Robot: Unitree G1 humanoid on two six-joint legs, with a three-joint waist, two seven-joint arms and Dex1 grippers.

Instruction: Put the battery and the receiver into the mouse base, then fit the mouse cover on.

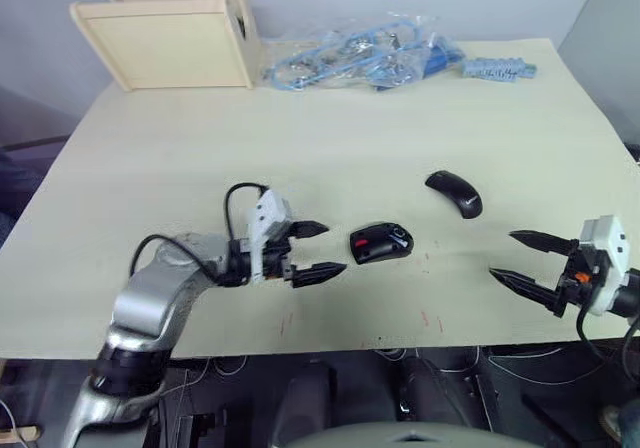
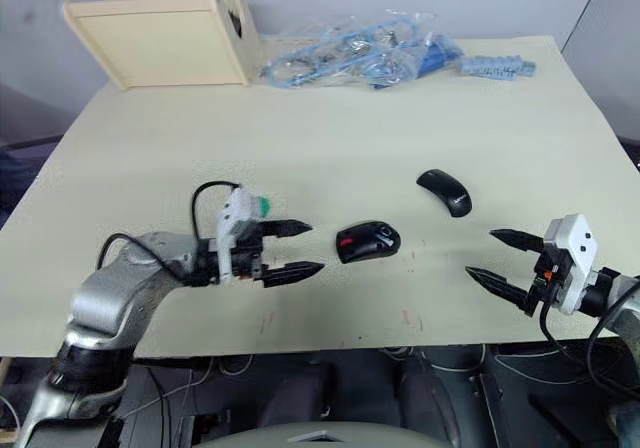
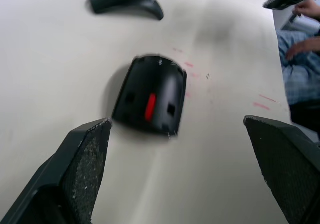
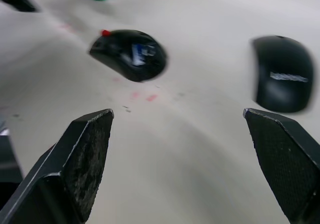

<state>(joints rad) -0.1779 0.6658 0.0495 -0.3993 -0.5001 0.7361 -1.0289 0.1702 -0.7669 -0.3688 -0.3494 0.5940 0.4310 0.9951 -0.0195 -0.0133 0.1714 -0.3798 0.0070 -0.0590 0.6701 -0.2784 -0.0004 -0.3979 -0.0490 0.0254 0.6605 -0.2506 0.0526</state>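
On the pale beige surface [image 1: 330,128] my left gripper [image 1: 318,249] has its jaws spread wide and empty, just at 9 o'clock of the black oval mouse base [image 1: 381,242] with the red patch. My right gripper [image 1: 528,260], also released, is in motion well apart at 3 o'clock. The glossy black curved mouse cover [image 1: 455,192] lies near the base, at 1 o'clock. Something silvery-blue, I think the battery [image 4: 141,51], shows inside the base. I would next fit the cover slowly, holding the base steady.
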